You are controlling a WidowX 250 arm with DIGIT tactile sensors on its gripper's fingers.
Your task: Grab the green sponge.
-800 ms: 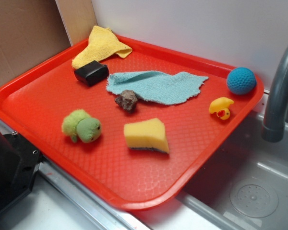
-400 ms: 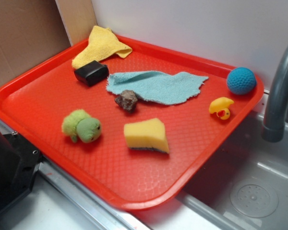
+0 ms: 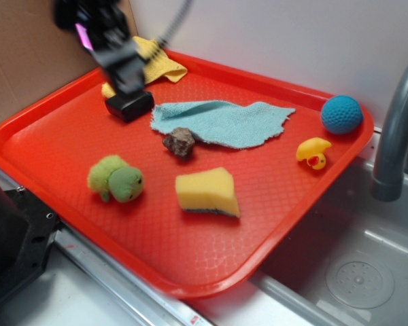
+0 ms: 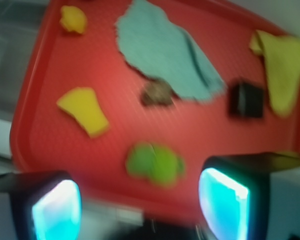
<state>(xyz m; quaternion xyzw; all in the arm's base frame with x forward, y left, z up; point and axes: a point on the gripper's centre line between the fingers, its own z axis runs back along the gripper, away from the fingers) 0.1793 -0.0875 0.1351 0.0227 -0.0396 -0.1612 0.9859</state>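
Green sponge (image 3: 207,192) flat on tray (image 3: 47,136) (untouched); jaws parted, high above.

one red tray (image 3: 68,129); on it two cloths, teal (image 3: 224,122) and yellow (image 3: 153,61); one sponge (image 3: 207,192), plush toy (image 3: 115,179), rock (image 3: 180,142), black block (image 3: 130,105), blue ball (image 3: 341,113), duck (image 3: 313,152).

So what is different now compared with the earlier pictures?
The robot arm with its pincer has come into view at the tray's far left corner, above the black block; its fingers are spread, holding nothing. The yellow foam sponge with dark scouring layer and the other items on the red plastic tray stayed put.
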